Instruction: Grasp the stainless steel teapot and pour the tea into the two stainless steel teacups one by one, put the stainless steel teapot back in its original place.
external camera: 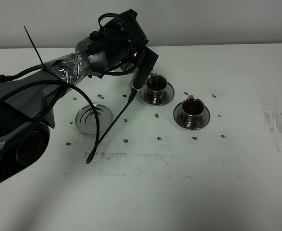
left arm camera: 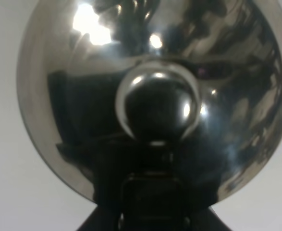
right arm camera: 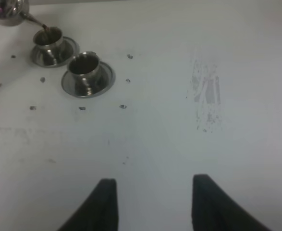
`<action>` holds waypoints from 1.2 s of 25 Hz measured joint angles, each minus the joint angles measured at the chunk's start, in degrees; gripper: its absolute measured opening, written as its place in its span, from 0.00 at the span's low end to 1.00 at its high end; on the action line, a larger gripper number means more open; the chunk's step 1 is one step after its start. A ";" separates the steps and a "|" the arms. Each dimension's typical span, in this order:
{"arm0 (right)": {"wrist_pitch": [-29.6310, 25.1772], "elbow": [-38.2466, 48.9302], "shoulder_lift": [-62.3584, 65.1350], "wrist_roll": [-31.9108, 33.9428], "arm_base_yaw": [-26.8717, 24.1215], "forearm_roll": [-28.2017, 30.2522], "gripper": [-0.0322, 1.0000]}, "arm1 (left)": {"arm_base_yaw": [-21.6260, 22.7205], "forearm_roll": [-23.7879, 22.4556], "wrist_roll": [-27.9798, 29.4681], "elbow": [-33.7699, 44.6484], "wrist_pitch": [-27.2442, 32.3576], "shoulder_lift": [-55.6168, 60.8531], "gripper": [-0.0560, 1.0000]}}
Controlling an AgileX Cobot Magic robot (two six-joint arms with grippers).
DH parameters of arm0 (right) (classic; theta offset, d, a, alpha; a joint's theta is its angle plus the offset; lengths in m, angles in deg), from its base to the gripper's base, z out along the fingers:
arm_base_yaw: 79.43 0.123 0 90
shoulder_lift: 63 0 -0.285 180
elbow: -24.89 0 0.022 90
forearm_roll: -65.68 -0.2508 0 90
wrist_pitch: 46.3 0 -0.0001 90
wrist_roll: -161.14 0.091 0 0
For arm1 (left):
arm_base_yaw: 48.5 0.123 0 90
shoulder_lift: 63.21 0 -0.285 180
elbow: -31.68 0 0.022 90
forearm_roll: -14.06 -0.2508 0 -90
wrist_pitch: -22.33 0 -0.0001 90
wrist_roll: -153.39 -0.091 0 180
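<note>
My left gripper (external camera: pixel 144 67) is shut on the stainless steel teapot and holds it tilted over the far teacup (external camera: pixel 156 85). The arm hides the pot in the exterior view. The left wrist view is filled by the teapot's domed lid and knob (left arm camera: pixel 157 108), with the gripper (left arm camera: pixel 153 192) dark below. In the right wrist view the teapot (right arm camera: pixel 6 12) has its spout at the far teacup (right arm camera: pixel 48 39), and tea (right arm camera: pixel 44 27) runs in. The near teacup (external camera: pixel 192 109) holds dark tea and shows again in the right wrist view (right arm camera: pixel 85 67). The teapot's saucer (external camera: pixel 93 118) lies bare. My right gripper (right arm camera: pixel 155 202) is open and empty above the table.
Each teacup stands on its own steel saucer (external camera: pixel 167 97), (external camera: pixel 204 120). A loose black cable (external camera: pixel 113 125) hangs from the left arm over the table beside the bare saucer. Small dark marks dot the white table (external camera: pixel 227 183), and a scuffed patch (external camera: pixel 275 122) lies at the right.
</note>
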 joint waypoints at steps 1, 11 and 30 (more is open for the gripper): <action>0.00 0.00 0.00 0.00 0.00 0.00 0.37 | -0.05 0.00 0.00 0.00 0.00 0.00 0.23; 0.00 0.00 0.00 0.00 0.00 0.00 0.37 | -0.05 0.00 -0.04 0.00 -0.05 0.00 0.23; 0.00 0.00 0.00 0.00 0.00 0.00 0.37 | 0.43 -0.81 -1.24 0.00 -0.11 0.00 0.23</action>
